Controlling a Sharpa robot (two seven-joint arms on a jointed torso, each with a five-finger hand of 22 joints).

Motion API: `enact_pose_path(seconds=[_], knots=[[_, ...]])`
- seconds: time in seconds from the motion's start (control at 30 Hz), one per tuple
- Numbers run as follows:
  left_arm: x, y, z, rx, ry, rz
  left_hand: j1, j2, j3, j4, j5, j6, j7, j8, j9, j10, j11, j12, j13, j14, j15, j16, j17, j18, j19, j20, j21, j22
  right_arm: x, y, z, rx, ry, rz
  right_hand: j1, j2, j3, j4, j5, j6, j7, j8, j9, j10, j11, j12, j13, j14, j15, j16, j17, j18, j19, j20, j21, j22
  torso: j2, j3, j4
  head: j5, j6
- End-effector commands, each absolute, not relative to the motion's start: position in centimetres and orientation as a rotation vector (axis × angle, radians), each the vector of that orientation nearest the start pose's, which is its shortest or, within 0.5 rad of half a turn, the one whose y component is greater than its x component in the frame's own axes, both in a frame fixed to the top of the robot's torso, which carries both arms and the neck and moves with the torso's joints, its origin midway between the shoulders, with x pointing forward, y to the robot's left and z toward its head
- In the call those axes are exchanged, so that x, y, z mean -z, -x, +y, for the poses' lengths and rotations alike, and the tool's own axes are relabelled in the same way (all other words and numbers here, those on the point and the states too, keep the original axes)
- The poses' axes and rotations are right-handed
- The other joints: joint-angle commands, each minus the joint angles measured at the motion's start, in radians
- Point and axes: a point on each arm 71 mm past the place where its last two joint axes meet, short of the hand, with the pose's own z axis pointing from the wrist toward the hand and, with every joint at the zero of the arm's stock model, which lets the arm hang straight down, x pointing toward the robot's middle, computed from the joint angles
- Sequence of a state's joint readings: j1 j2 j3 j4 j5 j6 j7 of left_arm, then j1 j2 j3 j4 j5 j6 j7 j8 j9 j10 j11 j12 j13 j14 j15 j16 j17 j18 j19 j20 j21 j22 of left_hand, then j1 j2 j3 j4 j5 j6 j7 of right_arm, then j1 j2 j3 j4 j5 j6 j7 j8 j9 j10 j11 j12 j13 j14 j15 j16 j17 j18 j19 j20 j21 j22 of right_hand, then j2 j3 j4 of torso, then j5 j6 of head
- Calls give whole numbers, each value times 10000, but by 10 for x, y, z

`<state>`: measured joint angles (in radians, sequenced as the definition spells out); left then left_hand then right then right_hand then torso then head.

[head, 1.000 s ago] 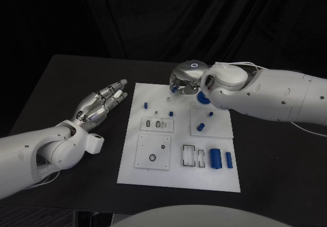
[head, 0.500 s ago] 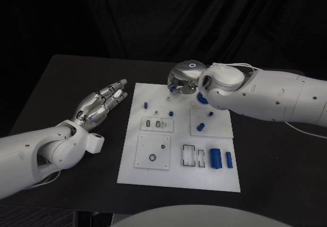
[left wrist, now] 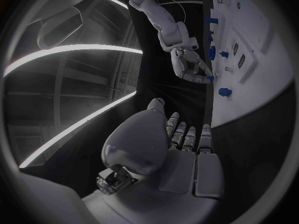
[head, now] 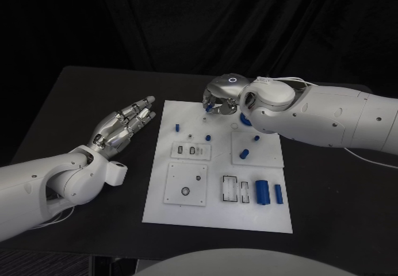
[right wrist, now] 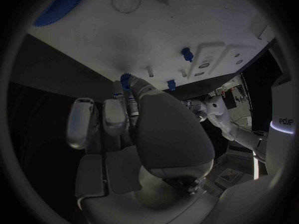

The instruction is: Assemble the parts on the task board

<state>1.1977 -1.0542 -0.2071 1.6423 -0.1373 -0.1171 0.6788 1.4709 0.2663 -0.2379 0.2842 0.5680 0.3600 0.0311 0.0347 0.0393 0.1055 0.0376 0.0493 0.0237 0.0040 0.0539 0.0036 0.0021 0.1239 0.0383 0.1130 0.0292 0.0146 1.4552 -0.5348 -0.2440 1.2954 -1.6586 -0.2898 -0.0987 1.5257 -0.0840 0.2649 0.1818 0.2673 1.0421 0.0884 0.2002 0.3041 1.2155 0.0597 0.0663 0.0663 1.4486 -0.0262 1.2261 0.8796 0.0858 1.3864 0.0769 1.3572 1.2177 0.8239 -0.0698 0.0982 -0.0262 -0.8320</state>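
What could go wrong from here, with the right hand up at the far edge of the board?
1. The right hand pinches a small blue part only at its fingertips; it may slip out and roll off the board's far edge.
2. The right arm hangs low over the blue gear and nearby blue pegs; a sweep back could knock them.
3. The left hand lies open beside the board, too far off to steady it.

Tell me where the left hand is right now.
In the head view the left hand hovers open over the black table, just off the task board's left edge, apart from the parts.
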Motion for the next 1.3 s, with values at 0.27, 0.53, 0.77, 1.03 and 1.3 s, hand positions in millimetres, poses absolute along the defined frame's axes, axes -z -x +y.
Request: enact_pose_path(seconds=[0.27, 0.53, 0.77, 1.03, 1.3], knots=[[193, -427, 267, 18171, 7730, 12375, 116, -29, 49, 3, 57, -19, 82, 66, 12, -14, 77, -20, -12, 6, 67, -19, -4, 87, -1, 94, 13, 9, 142, -537, -112, -4153, 5936, 15743, -348, -373, 64, 66, -623, -2389, -660, -1355, -639, -2137, 358, -23, -30, -483, 105, -518, -679, 108, -451, 104, -498, -495, 0, -1, -8, 23, 2], [194, -428, 269, 18133, 7738, 12370, 131, -32, 58, 3, 61, -19, 112, 66, 12, -16, 77, -20, -12, 4, 75, -20, -5, 88, -2, 103, 12, 9, 134, -537, -119, -4511, 5517, 14807, -516, -300, -415, -132, -841, -4062, -987, -1400, -1294, -3345, 289, 55, 23, -638, 54, -517, -656, 98, -524, 116, -577, -421, 1, 1, -7, 22, 27], [193, -427, 272, 18063, 7758, 12350, 140, -35, 63, 1, 66, -12, 106, 66, 13, -11, 87, -18, -11, 6, 79, -19, -5, 88, 2, 106, 15, 10, 109, -532, -136, -5002, 4973, 13320, -456, -56, -468, -189, -462, -2718, -707, -1047, -1193, -2661, 242, 728, 160, -452, -6, -297, -317, 20, -279, 51, -337, -17, -6, 0, -22, 85, 94], [194, -427, 274, 17988, 7774, 12361, 149, -37, 67, 0, 73, -3, 103, 67, 14, -5, 93, -14, -10, 8, 84, -19, -4, 88, -1, 110, 13, 9, 99, -525, -173, -4693, 4238, 14382, -369, -97, -324, -191, -359, -1505, -154, -790, -1200, -454, -458, 3318, 1525, -506, -302, -526, -536, 19, -293, -229, -382, 83, 6, 9, -28, 110, 111], [195, -427, 275, 17995, 7785, 12383, 195, -39, 96, -15, 116, -53, 89, 58, 7, -10, 116, -14, -11, 5, 108, -20, -5, 83, -3, 128, 11, 8, 116, -512, -209, -4539, 3650, 15575, -1507, -169, -766, 425, 21, -1049, -184, -1163, -1344, 1523, -758, 13729, 12810, 485, -503, 1618, 3324, -159, 135, -417, 26, 933, -17, 2, -36, -64, 155]])
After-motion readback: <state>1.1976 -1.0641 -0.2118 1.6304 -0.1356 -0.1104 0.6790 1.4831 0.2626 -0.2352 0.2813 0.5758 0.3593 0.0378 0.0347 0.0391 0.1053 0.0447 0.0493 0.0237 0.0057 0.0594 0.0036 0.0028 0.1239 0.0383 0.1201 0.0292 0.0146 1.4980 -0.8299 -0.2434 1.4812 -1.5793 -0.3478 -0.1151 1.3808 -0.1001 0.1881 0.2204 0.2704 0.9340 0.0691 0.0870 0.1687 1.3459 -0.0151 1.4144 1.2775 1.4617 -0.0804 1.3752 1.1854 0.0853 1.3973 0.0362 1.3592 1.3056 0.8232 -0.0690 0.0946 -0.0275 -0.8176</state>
